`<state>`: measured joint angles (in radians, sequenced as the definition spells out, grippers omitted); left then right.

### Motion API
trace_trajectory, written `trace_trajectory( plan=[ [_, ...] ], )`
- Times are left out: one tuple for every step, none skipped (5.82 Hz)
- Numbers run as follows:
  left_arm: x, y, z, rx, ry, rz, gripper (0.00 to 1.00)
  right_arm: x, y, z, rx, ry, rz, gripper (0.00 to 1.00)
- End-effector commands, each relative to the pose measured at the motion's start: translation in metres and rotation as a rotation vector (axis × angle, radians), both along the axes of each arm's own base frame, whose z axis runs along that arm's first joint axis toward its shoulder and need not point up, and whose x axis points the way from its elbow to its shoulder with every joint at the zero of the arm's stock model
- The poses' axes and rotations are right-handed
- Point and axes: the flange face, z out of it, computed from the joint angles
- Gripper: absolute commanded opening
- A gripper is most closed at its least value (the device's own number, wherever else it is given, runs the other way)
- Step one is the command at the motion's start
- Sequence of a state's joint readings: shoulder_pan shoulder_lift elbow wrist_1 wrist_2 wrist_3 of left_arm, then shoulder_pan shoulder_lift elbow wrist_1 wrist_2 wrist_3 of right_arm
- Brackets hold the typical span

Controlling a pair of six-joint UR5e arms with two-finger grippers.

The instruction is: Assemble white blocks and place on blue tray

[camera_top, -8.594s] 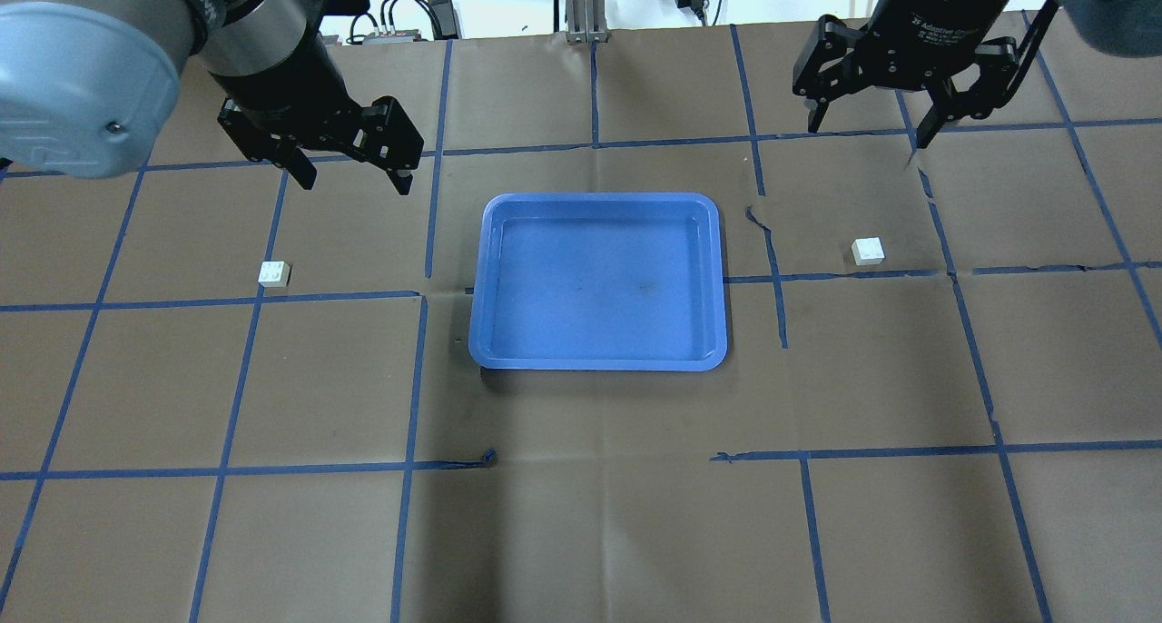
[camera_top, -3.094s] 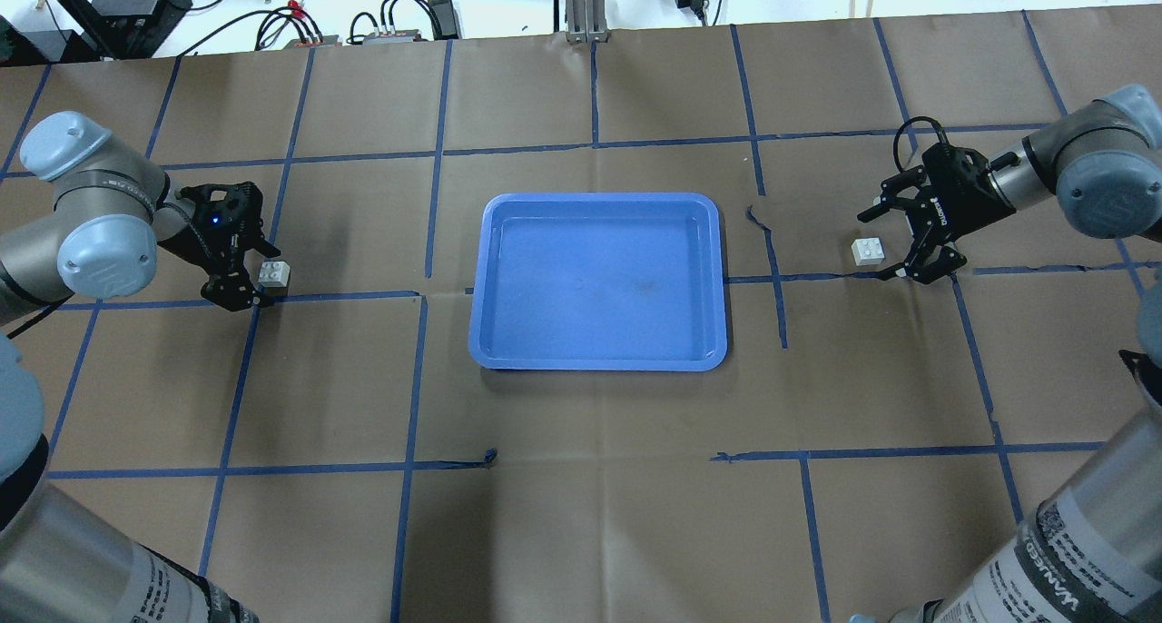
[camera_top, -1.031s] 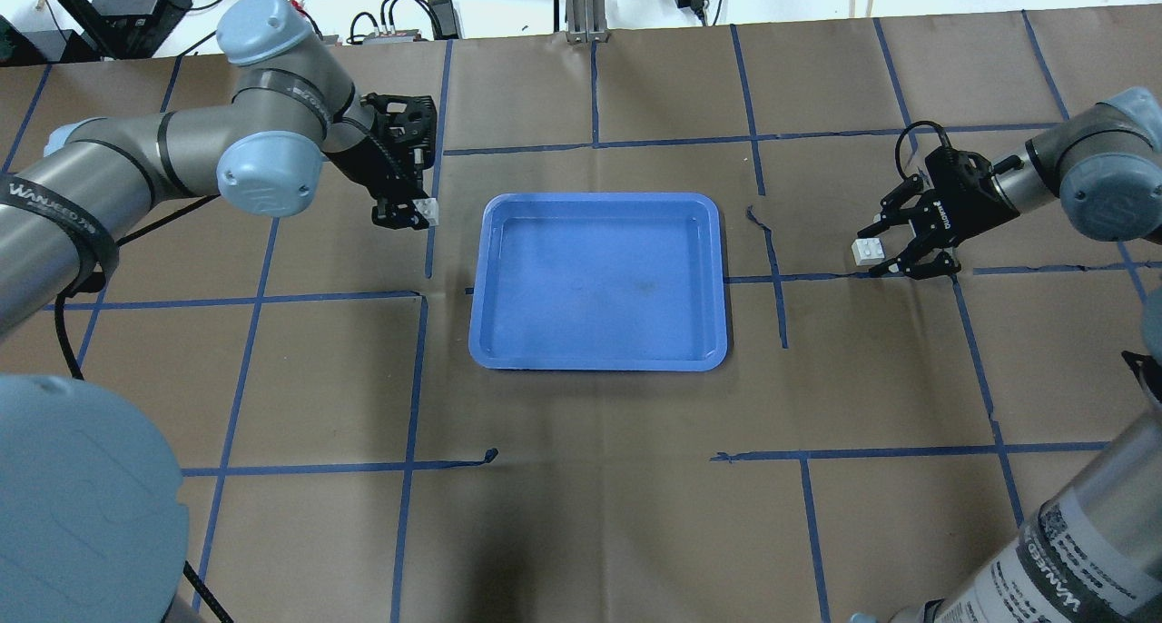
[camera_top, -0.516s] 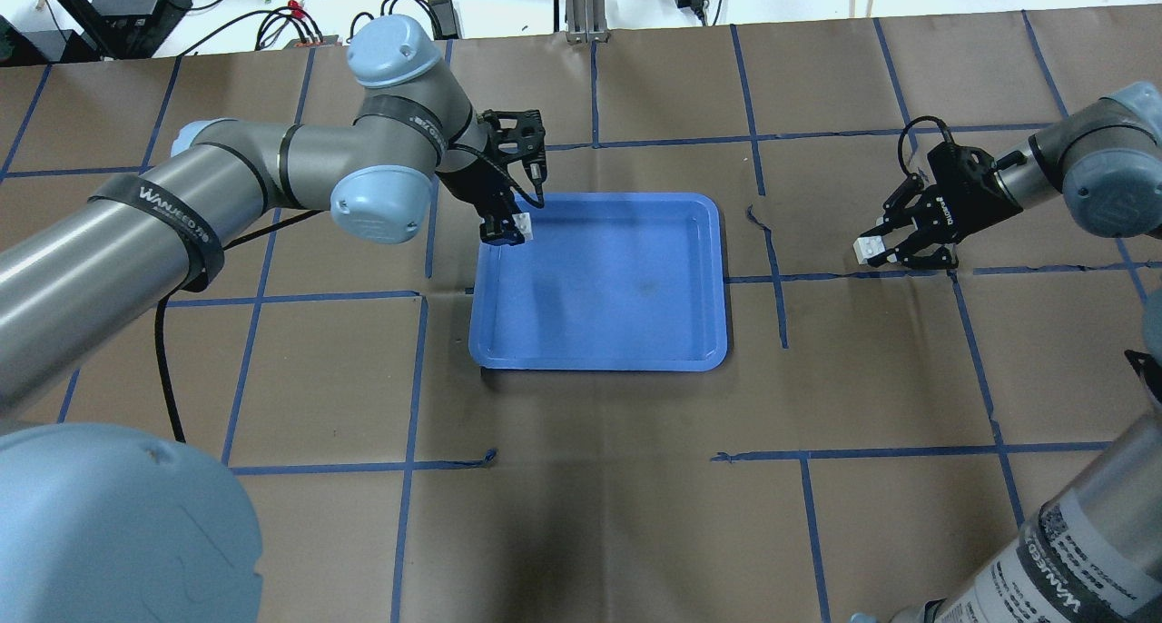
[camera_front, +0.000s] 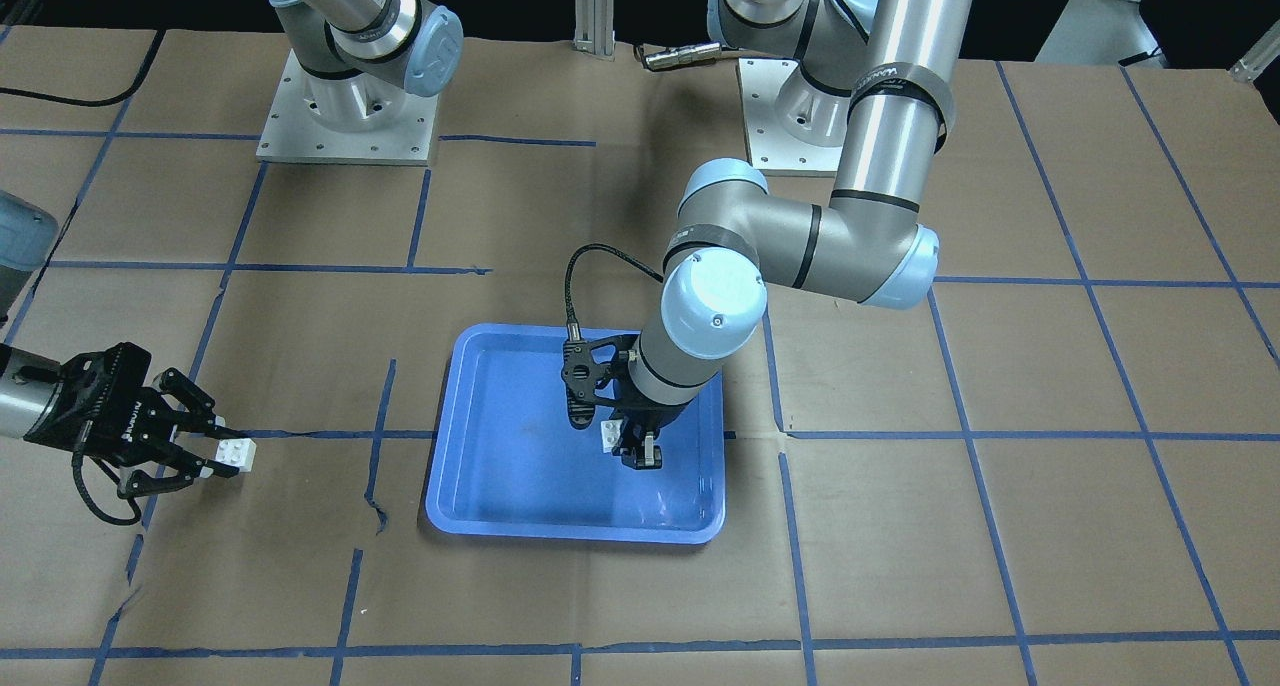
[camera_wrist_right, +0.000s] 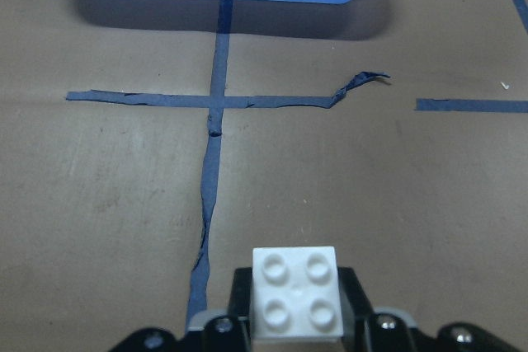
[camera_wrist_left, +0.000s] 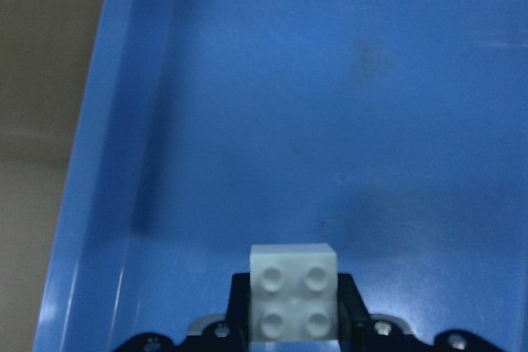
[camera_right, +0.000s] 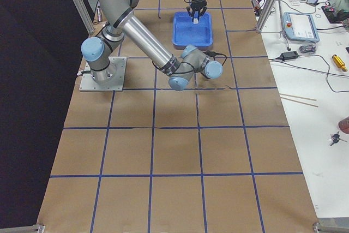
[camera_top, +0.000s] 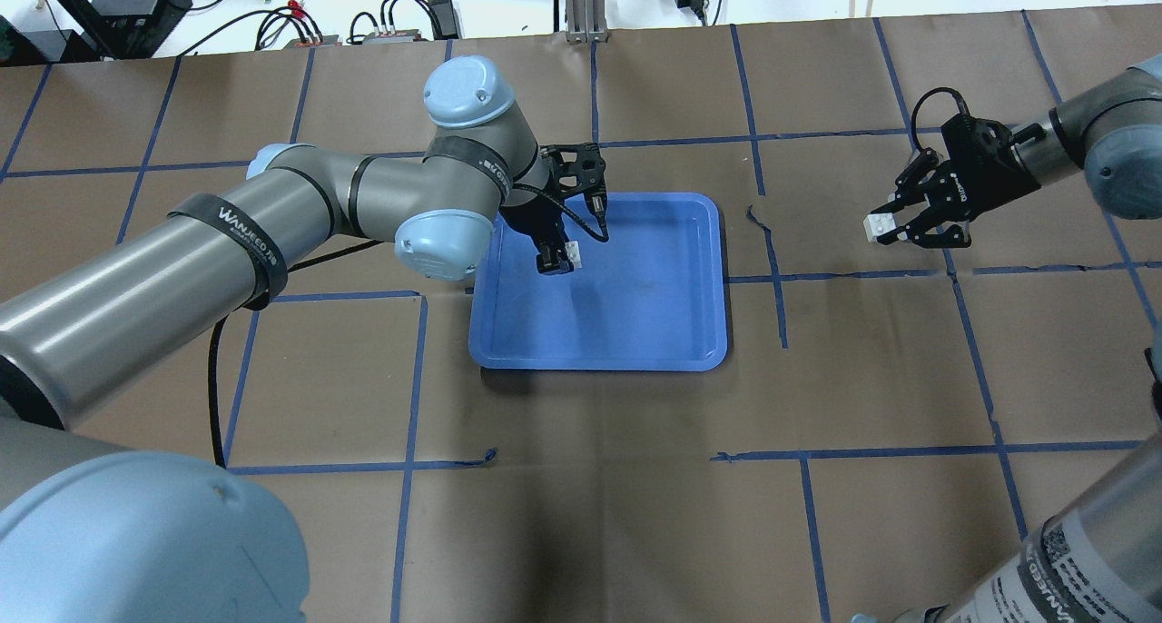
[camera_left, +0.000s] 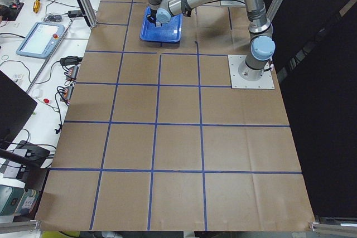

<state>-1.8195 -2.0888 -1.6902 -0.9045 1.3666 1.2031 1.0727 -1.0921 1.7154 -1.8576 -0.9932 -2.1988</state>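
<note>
Pinching a white block (camera_wrist_left: 293, 302) apiece: left gripper (camera_top: 565, 258) over the blue tray (camera_top: 635, 332), right gripper (camera_top: 888, 227) well apart.

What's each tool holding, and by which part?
Left tool: a white block, by its sides, over the blue tray. Right tool: the second white block, likewise.

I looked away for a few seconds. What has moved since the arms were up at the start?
The left gripper came down, shut on the left block and carried it rightward over the blue tray. The right gripper shut on the right block and has shifted it slightly from its spot. The tray stayed put.
</note>
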Motion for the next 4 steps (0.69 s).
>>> trace_trajectory(
  plan=[
    [-0.02, 0.015, -0.016, 0.009, -0.009, 0.005, 0.07, 0.013, 0.005, 0.039, -0.031, -0.028, -0.021, 0.22],
    [-0.019, 0.018, -0.022, 0.021, -0.013, 0.005, 0.08, 0.026, 0.003, 0.048, -0.04, -0.059, -0.024, 0.22],
    [-0.018, 0.022, -0.028, 0.026, -0.016, 0.002, 0.08, 0.03, 0.003, 0.049, -0.043, -0.063, -0.019, 0.22],
    [-0.017, 0.023, -0.027, 0.024, -0.016, 0.002, 0.32, 0.03, 0.003, 0.049, -0.043, -0.063, -0.019, 0.22]
  ],
)
